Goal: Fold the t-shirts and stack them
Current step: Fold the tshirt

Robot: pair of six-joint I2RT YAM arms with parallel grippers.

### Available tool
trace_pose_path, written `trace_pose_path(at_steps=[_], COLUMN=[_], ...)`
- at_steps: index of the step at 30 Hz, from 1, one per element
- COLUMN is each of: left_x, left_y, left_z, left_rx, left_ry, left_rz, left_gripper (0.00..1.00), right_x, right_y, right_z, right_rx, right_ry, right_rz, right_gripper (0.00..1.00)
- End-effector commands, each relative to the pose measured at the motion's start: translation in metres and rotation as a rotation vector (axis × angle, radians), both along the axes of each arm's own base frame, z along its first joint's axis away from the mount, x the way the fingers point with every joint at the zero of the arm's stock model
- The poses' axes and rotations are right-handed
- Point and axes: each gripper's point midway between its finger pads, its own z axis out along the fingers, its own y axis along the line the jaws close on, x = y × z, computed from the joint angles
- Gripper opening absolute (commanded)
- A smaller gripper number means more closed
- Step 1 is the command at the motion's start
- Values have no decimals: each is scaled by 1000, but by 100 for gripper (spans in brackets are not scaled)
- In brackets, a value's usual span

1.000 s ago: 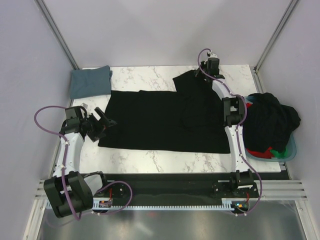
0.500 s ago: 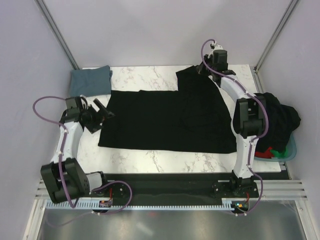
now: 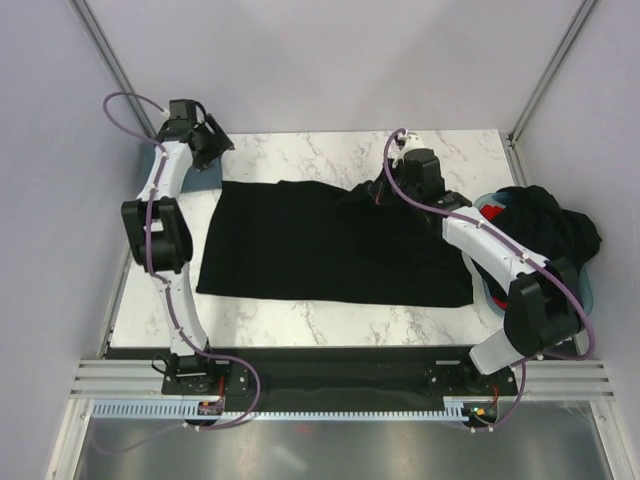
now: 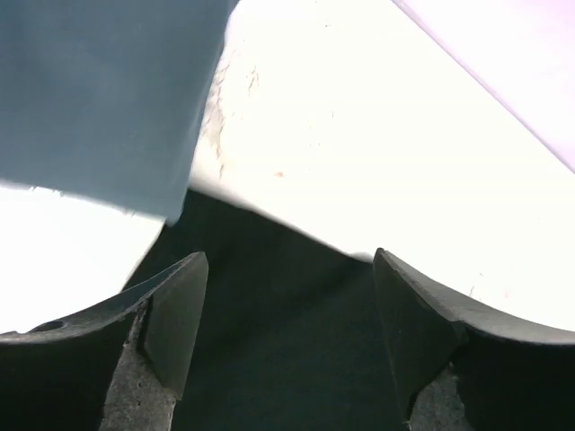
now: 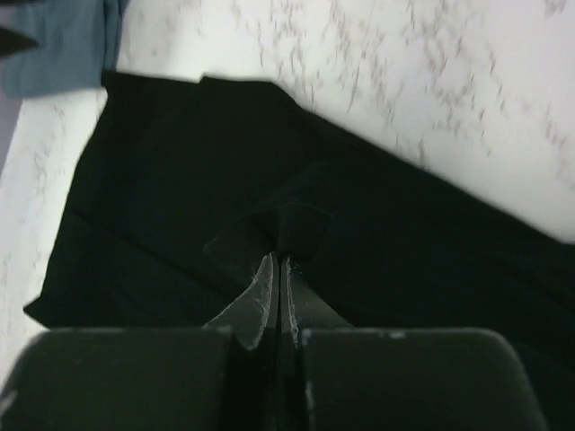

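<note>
Both arms have swung since a second ago: the left gripper (image 4: 287, 260) has gone from the table's left edge up to the far-left corner. The right gripper (image 5: 277, 262) has come from the far-right corner in toward the middle, dragging the black t-shirt's upper right part with it.

Only the left wrist view shows its jaws standing apart with nothing between them. They hang over the near corner of the folded blue-grey t-shirt (image 4: 99, 90), which the arm mostly hides from above. Only the right wrist view shows its jaws pressed together on a raised pinch of black fabric.

The counts are two arms, one black t-shirt (image 3: 300, 245) spread flat across the table's centre, one folded blue-grey t-shirt at the far-left corner, and one light blue tub (image 3: 587, 292) at the right edge. The tub holds a heap of clothes (image 3: 550, 235), mostly black with a bit of red; how many garments are in it I cannot tell.

The table (image 3: 330, 320) is white marble-patterned with grey veins. Plain pale walls (image 3: 330, 60) enclose it, with metal posts at the far corners.
</note>
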Motion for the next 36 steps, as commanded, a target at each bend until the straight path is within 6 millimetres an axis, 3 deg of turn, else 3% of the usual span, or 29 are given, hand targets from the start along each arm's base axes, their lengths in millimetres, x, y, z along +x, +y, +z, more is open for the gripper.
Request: trace_pose_path(at_steps=[1, 5, 7, 8, 11, 19, 26, 34, 36], left_x=[6, 13, 11, 9, 5, 9, 9, 19, 20], left_y=[-3, -14, -10, -25, -27, -15, -7, -4, -5], left_z=[-29, -36, -42, -46, -57, -73, -106, -121, -122], left_rx=[68, 112, 134, 153, 234, 346, 389, 373, 366], left_ry=[110, 117, 133, 142, 175, 224, 286, 302, 300], left_rz=[2, 18, 34, 10, 1, 24, 34, 42, 41], left_gripper=[80, 80, 80, 80, 80, 80, 82, 82, 76], right_x=[-29, -52, -55, -58, -62, -66, -85, -107, -111], right_y=[3, -10, -16, -19, -21, -20, -28, -34, -37], right_z=[3, -8, -15, -18, -25, -33, -44, -60, -63], right_rx=[-6, -28, -48, -53, -65, -71, -45, -47, -55], right_ry=[14, 27, 40, 46, 64, 90, 117, 152, 162], right_rz=[-11, -40, -58, -62, -59, -44, -66, -65, -66], right_gripper=[0, 0, 0, 0, 0, 0, 0, 0, 0])
